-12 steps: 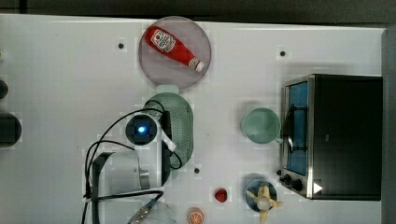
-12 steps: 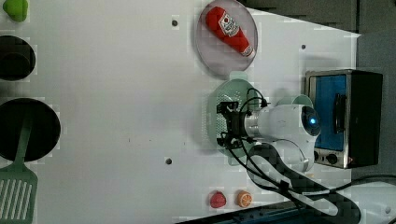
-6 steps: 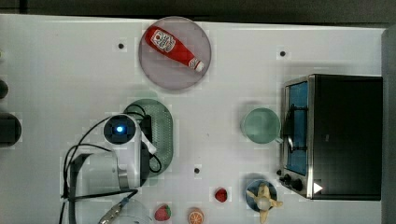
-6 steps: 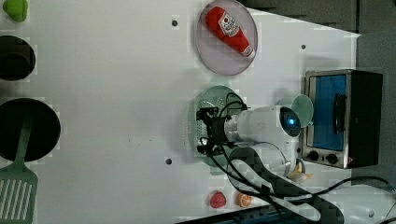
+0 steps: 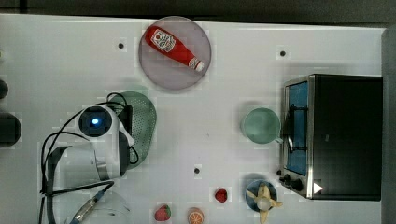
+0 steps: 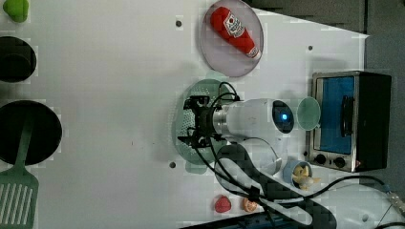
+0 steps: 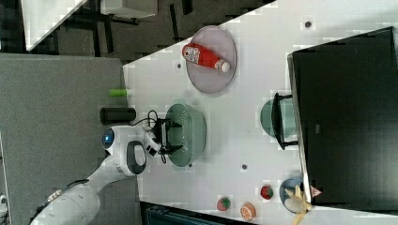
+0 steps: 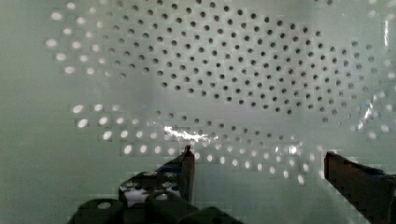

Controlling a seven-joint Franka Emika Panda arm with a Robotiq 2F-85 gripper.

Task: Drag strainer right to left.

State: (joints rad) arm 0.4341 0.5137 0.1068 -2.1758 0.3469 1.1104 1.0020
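Inside the strainer (image 8: pixel 205 84), now sitting below the plate (image 5: pixel 154 77) toward the top view's left, the gripper (image 8: pixel 257 161) is standing wide open, holding nothing, risking the fingers riding up its wall and slipping out.

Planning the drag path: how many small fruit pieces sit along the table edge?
3: a red strawberry, an orange slice and a red berry, along the top view's bottom edge. The arm may hide others.

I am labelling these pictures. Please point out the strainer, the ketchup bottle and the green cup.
strainer (image 5: pixel 145 122): top view, perforated inner wall beside the arm.
ketchup bottle (image 5: pixel 168 44): top view, red body near the label.
green cup (image 5: pixel 260 126): top view, inside bottom.
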